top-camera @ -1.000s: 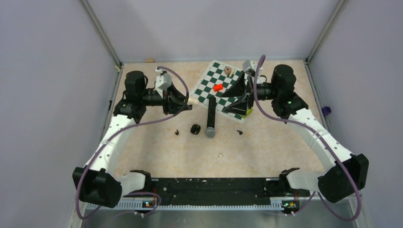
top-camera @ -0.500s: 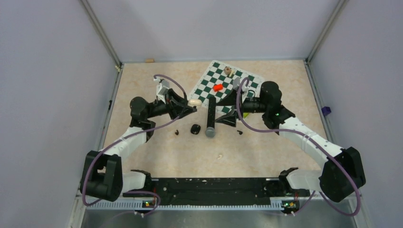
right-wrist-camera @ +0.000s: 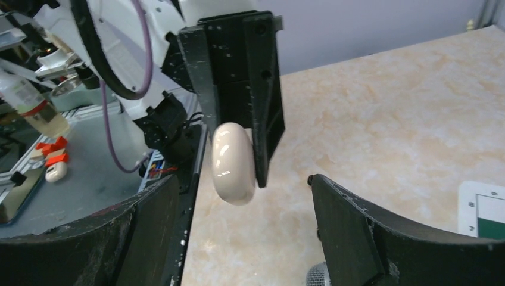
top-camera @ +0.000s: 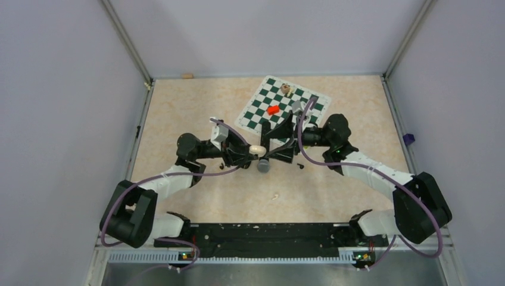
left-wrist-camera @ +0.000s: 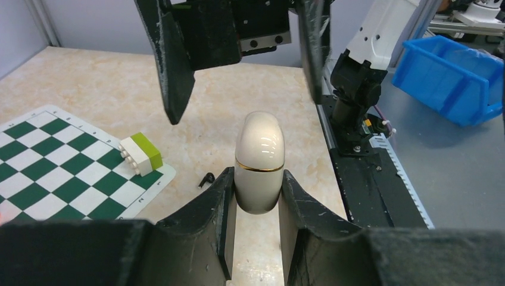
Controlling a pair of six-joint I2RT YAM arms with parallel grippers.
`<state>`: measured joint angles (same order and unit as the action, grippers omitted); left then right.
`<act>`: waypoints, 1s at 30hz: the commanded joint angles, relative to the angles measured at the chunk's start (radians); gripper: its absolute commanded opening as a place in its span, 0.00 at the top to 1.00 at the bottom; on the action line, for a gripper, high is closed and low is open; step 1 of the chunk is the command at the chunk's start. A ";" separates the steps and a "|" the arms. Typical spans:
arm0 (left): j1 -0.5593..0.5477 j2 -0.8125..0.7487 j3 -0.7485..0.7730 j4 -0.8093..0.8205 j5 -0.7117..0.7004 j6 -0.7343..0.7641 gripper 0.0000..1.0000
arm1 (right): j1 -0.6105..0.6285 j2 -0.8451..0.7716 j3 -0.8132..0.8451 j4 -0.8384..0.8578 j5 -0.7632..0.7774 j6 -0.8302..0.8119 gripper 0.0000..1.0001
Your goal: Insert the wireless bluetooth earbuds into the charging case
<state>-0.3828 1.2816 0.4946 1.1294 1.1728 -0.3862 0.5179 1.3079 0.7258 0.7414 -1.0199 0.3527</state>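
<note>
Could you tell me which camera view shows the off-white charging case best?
The left wrist view: the glossy off-white, egg-shaped charging case sits centred, gold seam visible. The right wrist view shows it side-on; the top view, only a pale oval.

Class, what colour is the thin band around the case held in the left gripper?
Gold, on the off-white charging case; clearest in the left wrist view.

Pale lavender walls (top-camera: 59,89), metal corner posts (top-camera: 127,42), beige marbled tabletop (top-camera: 190,107) — blue bin (left-wrist-camera: 452,77) beyond its edge
</note>
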 commanded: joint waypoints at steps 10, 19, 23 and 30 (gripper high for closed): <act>-0.036 0.058 -0.001 0.261 -0.001 -0.098 1.00 | 0.056 0.047 0.010 -0.009 0.202 -0.065 0.19; -0.036 0.026 -0.011 0.130 0.058 0.020 1.00 | 0.010 -0.015 0.157 -0.244 0.245 -0.132 0.19; -0.033 0.011 0.001 0.124 0.080 0.017 1.00 | -0.039 -0.022 0.233 -0.343 0.253 -0.161 0.19; -0.015 0.005 0.007 0.118 0.043 -0.030 1.00 | -0.059 -0.046 0.119 -0.091 -0.033 -0.050 0.19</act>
<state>-0.4088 1.3090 0.4816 1.2190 1.2186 -0.3939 0.4488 1.2976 0.9157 0.4839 -0.8803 0.2470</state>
